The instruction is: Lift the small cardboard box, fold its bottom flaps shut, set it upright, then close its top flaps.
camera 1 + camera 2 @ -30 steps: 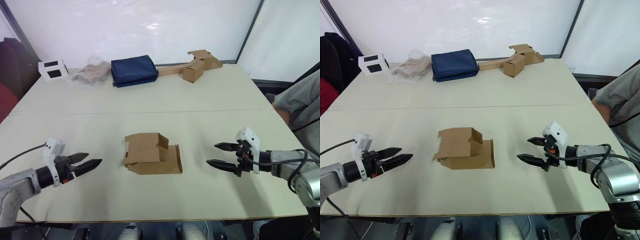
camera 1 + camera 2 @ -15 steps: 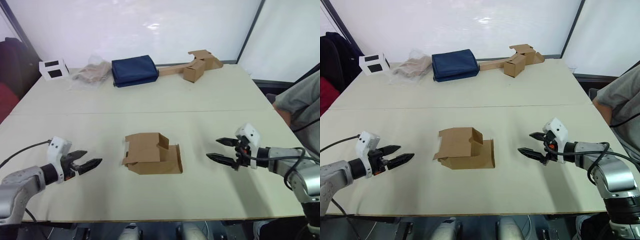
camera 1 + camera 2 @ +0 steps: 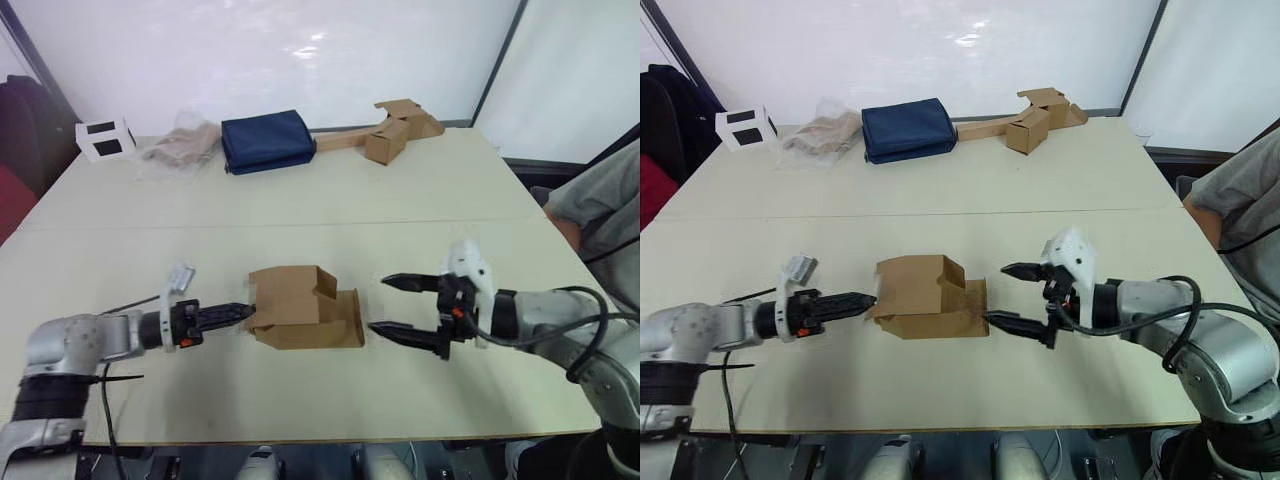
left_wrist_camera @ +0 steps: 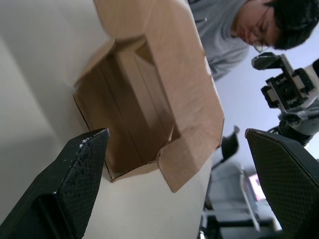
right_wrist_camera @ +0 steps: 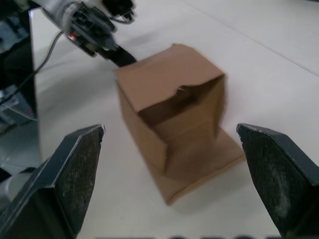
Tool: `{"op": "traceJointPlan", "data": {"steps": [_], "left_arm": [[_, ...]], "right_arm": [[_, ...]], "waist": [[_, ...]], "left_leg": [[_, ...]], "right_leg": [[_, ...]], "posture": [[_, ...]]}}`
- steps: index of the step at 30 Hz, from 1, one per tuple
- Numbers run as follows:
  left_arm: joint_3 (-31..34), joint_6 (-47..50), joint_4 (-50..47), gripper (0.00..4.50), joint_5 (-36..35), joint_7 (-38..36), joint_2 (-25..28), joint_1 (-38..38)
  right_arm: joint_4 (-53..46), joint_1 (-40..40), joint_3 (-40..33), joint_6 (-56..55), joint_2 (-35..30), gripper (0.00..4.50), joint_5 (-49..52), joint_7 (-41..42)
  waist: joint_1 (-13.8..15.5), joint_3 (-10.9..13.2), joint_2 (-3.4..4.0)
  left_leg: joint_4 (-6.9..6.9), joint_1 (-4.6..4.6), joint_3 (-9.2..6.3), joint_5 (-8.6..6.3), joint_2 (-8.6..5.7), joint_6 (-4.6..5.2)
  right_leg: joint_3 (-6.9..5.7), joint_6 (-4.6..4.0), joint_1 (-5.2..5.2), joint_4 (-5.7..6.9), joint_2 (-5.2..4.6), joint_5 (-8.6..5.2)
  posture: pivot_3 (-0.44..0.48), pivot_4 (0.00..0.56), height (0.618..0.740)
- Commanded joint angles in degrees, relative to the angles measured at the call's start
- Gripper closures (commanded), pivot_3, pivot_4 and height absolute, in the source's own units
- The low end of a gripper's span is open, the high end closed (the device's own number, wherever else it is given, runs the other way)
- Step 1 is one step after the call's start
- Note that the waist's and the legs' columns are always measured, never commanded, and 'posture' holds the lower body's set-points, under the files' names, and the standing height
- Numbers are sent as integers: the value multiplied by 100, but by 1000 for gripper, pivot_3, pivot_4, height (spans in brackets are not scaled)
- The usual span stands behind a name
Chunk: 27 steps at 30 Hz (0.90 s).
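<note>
Pale desk (image 3: 420, 180) carries the small cardboard box (image 3: 300, 308) on its side. Both pincers, left (image 4: 174, 164) and right (image 3: 397, 306), gape apart; squeeze opposite walls evenly, then lift.

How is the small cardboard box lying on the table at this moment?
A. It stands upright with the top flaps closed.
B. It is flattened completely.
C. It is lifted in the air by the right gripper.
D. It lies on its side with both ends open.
D: the small cardboard box rests on its side on the table; each wrist view looks into an open end, with flaps spread.
</note>
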Motion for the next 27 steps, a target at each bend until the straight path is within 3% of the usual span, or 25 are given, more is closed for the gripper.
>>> {"op": "traceJointPlan", "data": {"steps": [1, 10, 18, 21, 27], "left_arm": [[-284, -116, 366, 0, 168, -325, -140, -511], [-930, -460, 1404, 0, 706, -1134, -567, -1274], [-1159, -675, 1988, 0, 1066, -1672, -864, -1775], [-1185, -639, 2052, 715, 1130, -1849, -887, -1865], [-1150, -461, 1863, 3203, 1121, -1950, -887, -1871]], "right_arm": [[-585, 30, -61, 258, 114, 49, 482, -447], [-943, 60, -127, 619, 242, 49, 1226, -1344], [-949, 211, -168, 547, 33, 49, 1490, -1558], [-943, 265, -151, 486, -5, 0, 1507, -1583], [-941, 270, -105, 434, -21, 0, 1572, -1642]], "waist": [[17, 0, 0], [-18, -1, -1], [-17, -1, -2], [-25, -1, -2], [-21, -1, -2]], "left_leg": [[0, 0, -1, 0, 0, 0], [-3, 0, -2, 0, 0, 0], [-1, -3, -1, 0, -2, 1], [-1, -3, -2, 0, -1, 1], [-1, -4, -3, 0, -1, 1]], "right_leg": [[-1, 0, 1, 0, 0, 0], [-1, 0, -3, 0, 3, 0], [-1, 0, -2, -1, 2, 0], [-1, 0, -2, 0, 3, 0], [-1, 0, -3, 0, 3, 0]], "posture": [[0, 150, 740], [0, 150, 740], [0, 150, 740], [0, 150, 740], [0, 150, 740]]}}
